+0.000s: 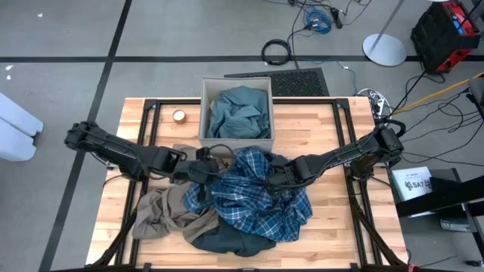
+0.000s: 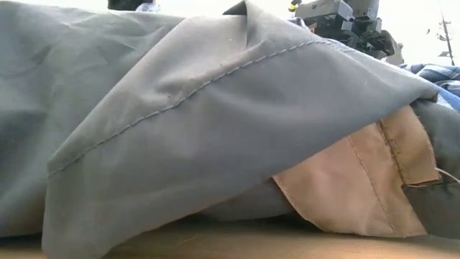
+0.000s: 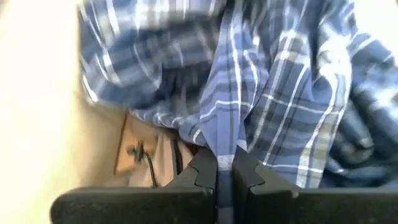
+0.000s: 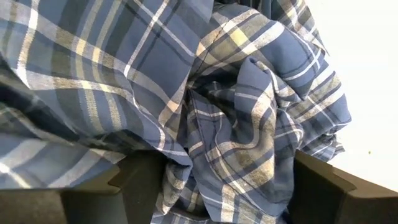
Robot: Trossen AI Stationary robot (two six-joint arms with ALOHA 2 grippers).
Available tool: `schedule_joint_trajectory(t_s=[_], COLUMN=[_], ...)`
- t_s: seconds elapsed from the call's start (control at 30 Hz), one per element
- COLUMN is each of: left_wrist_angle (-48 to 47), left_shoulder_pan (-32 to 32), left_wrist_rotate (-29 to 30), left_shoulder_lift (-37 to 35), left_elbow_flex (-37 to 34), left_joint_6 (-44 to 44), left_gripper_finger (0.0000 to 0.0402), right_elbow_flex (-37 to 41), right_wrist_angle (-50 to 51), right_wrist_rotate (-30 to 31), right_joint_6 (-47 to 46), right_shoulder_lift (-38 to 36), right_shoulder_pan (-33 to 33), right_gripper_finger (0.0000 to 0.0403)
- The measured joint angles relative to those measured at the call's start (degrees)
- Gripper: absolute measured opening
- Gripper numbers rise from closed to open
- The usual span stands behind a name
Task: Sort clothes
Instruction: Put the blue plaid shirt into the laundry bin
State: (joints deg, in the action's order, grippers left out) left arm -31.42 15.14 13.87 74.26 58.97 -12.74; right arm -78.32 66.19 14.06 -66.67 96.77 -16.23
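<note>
The plaid shirt point(image 1: 257, 193) lies bunched mid-table over a slate garment point(image 1: 231, 240), with a tan one point(image 1: 162, 211) beside it and a teal shirt point(image 1: 240, 112) in the box point(image 1: 203, 106) behind. The left gripper point(image 3: 225, 177) has its fingers pressed together on a fold of the plaid. The right gripper point(image 4: 211, 177) is spread wide, with plaid cloth bunched between its fingers.

The dark slate garment point(image 1: 227, 242) lies mostly buried under the blue plaid shirt point(image 1: 257, 193), showing only at six o'clock; the right gripper point(image 1: 274, 180) is sunk in plaid folds.
</note>
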Motion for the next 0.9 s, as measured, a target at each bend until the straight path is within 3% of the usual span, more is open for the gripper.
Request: schedule_joint_trajectory(t_s=[0.13,0.37,0.57,0.67,0.9], left_wrist_angle=[1.72,12.54,23.85,23.59,26.88], left_shoulder_pan=[0.00,-0.44,-0.66,-0.23,-0.48], left_wrist_rotate=[0.20,0.11,-1.22,-3.61,-0.96], left_shoulder_lift=[-1.18,0.50,8.59,14.30,23.33], left_elbow_flex=[2.88,4.36,4.39,4.38,4.34], left_joint_6=[1.80,7.36,11.42,11.58,11.65], left_gripper_finger=[0.0012,0.0011,0.0011,0.0010,0.0010], right_elbow_flex=[0.00,0.00,0.09,1.75,10.01], right_wrist_angle=[0.16,0.61,7.55,9.59,2.22], right_wrist_rotate=[1.78,2.28,2.41,2.51,0.65], right_joint_6=[-1.19,-3.01,-9.18,-13.55,-15.14], right_shoulder_lift=[0.00,0.00,0.00,-0.09,-0.04], right_shoulder_pan=[0.00,0.00,-0.54,-1.62,-2.08], right_gripper_finger=[0.0272,0.0272,0.0272,0.0272,0.0277])
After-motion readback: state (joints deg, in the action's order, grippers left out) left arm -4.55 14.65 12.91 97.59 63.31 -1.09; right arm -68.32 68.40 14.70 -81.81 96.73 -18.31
